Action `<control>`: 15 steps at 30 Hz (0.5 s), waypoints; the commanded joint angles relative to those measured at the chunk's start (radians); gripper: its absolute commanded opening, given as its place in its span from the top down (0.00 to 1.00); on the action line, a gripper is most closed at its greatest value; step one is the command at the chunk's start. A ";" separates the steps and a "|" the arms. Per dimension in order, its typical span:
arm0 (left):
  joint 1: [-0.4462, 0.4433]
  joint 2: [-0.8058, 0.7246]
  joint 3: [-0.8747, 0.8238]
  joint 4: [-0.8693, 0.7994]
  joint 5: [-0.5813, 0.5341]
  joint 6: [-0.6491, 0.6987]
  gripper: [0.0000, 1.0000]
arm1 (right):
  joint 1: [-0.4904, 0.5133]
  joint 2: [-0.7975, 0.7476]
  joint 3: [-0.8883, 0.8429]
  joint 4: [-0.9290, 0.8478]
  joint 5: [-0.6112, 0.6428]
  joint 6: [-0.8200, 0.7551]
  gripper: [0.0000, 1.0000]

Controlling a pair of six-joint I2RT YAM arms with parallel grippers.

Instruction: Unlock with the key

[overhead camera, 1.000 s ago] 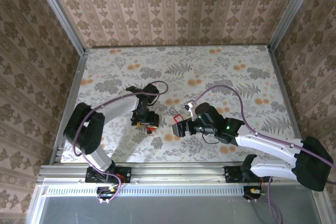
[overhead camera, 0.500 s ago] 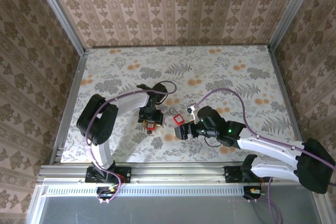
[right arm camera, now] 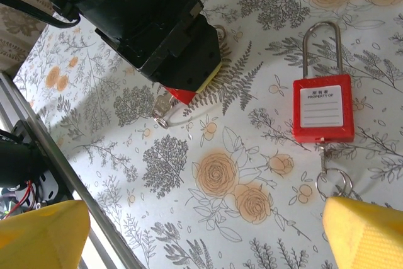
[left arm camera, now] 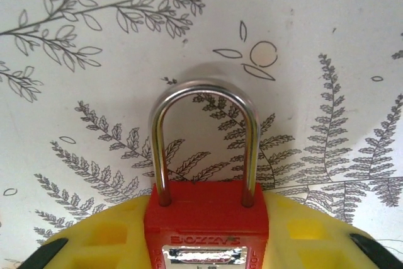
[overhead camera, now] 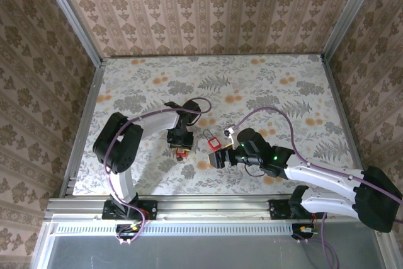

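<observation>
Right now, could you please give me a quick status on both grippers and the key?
Left gripper shut on one red padlock. Right gripper open, empty. Key at second padlock's base, untouched. Nothing blocking it.

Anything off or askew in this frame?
Nothing damaged or spilled. One red padlock sits square between the left gripper's fingers, shackle closed; the second padlock lies flat on the table, key ring at its base.
</observation>
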 commanded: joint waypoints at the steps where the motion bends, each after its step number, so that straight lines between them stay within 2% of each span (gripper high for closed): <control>1: 0.035 -0.070 -0.051 0.076 0.033 -0.035 0.82 | -0.004 0.036 0.035 0.059 -0.011 -0.015 0.05; 6: 0.119 -0.403 -0.140 0.283 0.162 -0.135 0.98 | -0.005 0.070 0.088 0.169 0.002 -0.038 0.05; 8: 0.163 -0.589 -0.198 0.476 0.211 -0.175 0.99 | -0.006 0.085 0.144 0.191 0.003 -0.070 0.04; 10: 0.211 -0.712 -0.239 0.648 0.260 -0.226 1.00 | -0.020 0.100 0.201 0.230 -0.025 -0.085 0.04; 13: 0.266 -0.794 -0.275 0.866 0.371 -0.267 1.00 | -0.062 0.129 0.280 0.301 -0.105 -0.098 0.05; 15: 0.279 -0.819 -0.305 0.985 0.402 -0.297 1.00 | -0.097 0.161 0.327 0.355 -0.183 -0.090 0.06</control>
